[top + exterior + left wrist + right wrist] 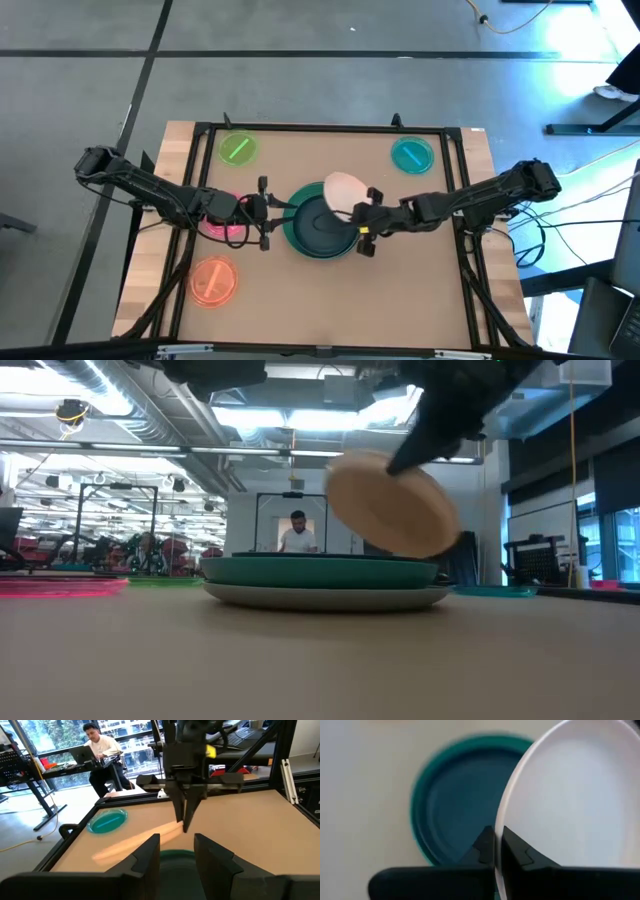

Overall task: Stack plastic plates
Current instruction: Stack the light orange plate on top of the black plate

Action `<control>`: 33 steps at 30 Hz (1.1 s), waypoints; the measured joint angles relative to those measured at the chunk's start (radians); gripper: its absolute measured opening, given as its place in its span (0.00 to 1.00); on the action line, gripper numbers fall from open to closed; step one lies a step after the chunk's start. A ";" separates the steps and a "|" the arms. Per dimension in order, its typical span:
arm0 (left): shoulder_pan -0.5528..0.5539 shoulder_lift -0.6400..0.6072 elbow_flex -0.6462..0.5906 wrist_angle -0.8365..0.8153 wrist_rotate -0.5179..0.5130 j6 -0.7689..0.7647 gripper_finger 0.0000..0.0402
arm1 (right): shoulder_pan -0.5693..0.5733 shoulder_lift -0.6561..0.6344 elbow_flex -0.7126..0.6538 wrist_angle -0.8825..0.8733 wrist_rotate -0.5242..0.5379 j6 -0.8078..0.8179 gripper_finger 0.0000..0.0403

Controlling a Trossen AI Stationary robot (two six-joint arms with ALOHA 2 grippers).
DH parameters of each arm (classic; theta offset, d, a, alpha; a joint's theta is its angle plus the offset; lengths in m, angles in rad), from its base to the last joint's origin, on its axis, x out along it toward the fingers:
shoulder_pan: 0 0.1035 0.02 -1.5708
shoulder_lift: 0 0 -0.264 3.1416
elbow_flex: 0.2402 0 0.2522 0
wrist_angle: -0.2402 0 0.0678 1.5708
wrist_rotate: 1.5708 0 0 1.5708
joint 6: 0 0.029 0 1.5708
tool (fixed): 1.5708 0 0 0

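A stack of larger plates (318,238) lies mid-table, a grey one (325,598) at the bottom, teal-green above it and dark teal (455,800) on top. My right gripper (364,216) is shut on a cream plate (344,188) above the stack's far right part. That plate shows tilted in the low view (392,503). My left gripper (266,212) hovers open at the stack's left edge. In the left wrist view its fingers (150,855) stand apart with the teal rim (176,854) between them, touching nothing that I can see. My right gripper pinches the cream plate's rim (496,837) between its two fingers, one on each face. The fingers reach in from the table's right, slanting downward. The plate is lifted clear of the stack and tilted, its far part lower (350,470).
Small translucent plates lie flat around the stack: green (237,150) far left, teal (411,153) far right, orange (213,282) near left. A pink-magenta plate (222,226) lies under my left arm. A black frame (320,127) borders the table. A person (297,532) sits beyond.
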 joint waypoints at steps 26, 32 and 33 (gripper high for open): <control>-0.001 0.000 0.000 -0.006 0.020 0.002 0.28 | 0.000 0.225 0.001 0.261 -0.224 -0.024 0.02; 0.000 0.000 0.000 -0.006 0.031 0.002 0.28 | -0.001 0.227 0.001 0.255 -0.218 -0.020 0.15; 0.000 0.000 0.000 -0.006 0.031 0.002 0.28 | -0.001 0.227 0.001 0.256 -0.227 -0.020 0.18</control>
